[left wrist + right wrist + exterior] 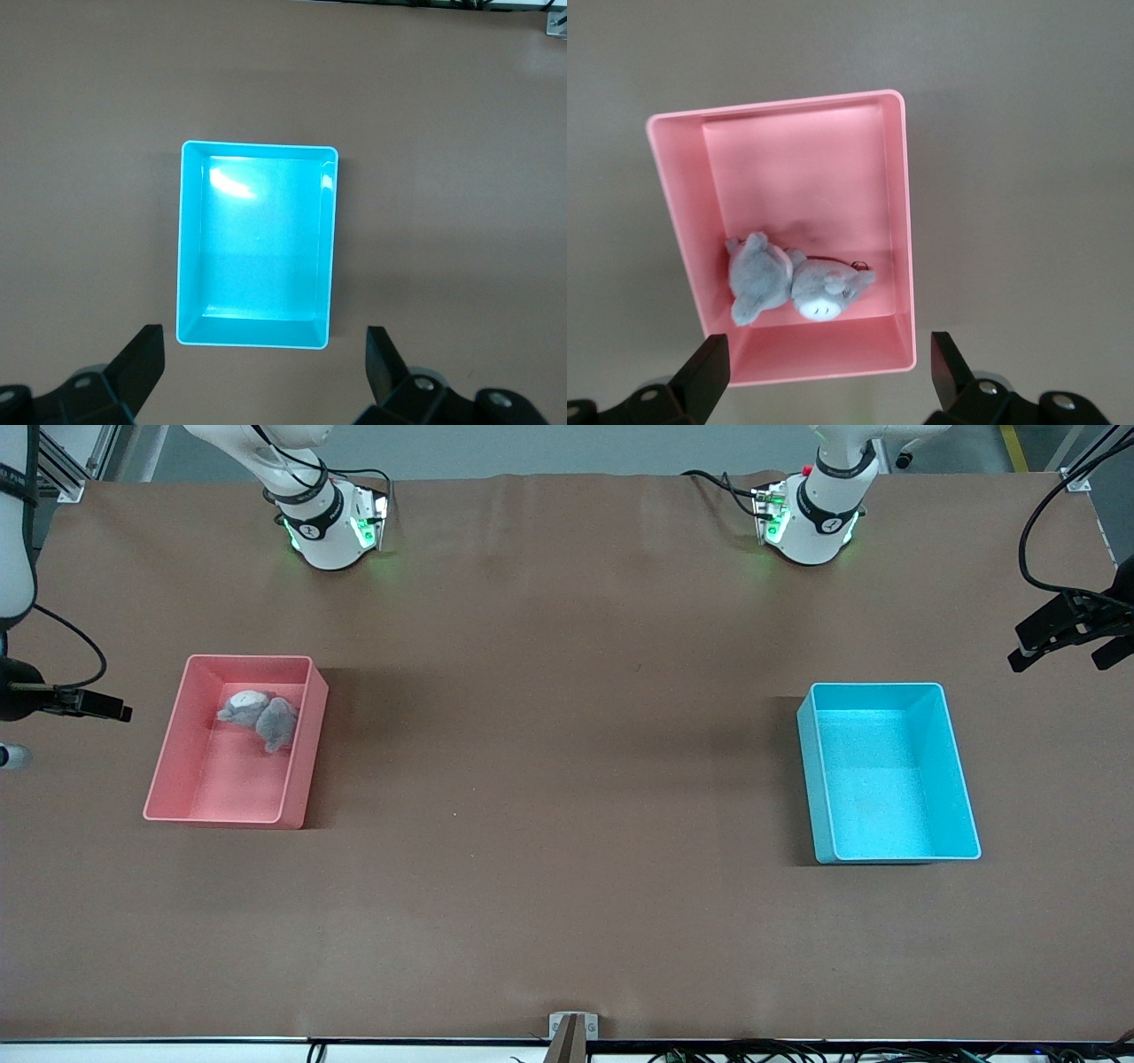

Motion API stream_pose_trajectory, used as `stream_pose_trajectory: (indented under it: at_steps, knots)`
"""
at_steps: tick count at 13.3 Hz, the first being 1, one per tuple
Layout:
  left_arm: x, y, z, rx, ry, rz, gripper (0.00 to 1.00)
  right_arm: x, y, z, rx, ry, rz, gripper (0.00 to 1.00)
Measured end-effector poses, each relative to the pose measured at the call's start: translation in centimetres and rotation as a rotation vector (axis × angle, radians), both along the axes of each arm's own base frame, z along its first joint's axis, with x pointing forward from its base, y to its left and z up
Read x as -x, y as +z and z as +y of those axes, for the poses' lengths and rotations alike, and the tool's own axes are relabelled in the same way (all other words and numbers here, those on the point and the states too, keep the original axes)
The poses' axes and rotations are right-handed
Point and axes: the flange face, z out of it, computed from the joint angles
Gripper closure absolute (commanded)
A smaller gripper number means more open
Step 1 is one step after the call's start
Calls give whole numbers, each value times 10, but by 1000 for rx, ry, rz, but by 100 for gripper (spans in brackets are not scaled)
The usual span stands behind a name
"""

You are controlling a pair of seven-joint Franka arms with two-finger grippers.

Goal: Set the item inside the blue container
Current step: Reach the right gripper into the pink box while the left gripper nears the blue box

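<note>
The blue container (886, 775) (257, 257) stands empty toward the left arm's end of the table. A grey plush toy with a white snout (259, 717) (788, 283) lies on its side in the pink bin (199, 779) (797, 159) toward the right arm's end. My left gripper (1059, 657) (264, 363) hangs open high over the table's edge by the blue container, holding nothing. My right gripper (97, 704) (826, 372) hangs open high over the table's edge beside the pink bin, with nothing between its fingers.
Brown table covering (567, 779) stretches wide between the two bins. Both robot bases (328, 522) (811, 518) stand along the table edge farthest from the front camera. A small bracket (572, 1032) sits at the edge nearest it.
</note>
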Motion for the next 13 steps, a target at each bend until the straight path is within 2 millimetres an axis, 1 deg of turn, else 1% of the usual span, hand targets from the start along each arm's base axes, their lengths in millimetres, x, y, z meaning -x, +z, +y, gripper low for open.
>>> stream_pose_trajectory:
  at_steps: [3, 6, 8, 10, 13]
  knots:
    - [-6, -13, -2, -1, -2, 24, 0, 13, -52, 3, -5, -1, -18, 0]
    - [-12, -27, -7, -2, -11, 51, 0, 43, -98, 9, -19, -9, -41, 0]
    - [-13, -34, -15, -2, -25, 65, 0, 64, -123, 14, -29, -21, -61, 0]
    - [-15, -42, -22, -3, -37, 79, 0, 81, -145, 14, -34, -38, -72, 0]
    - [-18, -49, -27, -3, -47, 93, 0, 101, -173, 15, -32, -54, -94, 0]
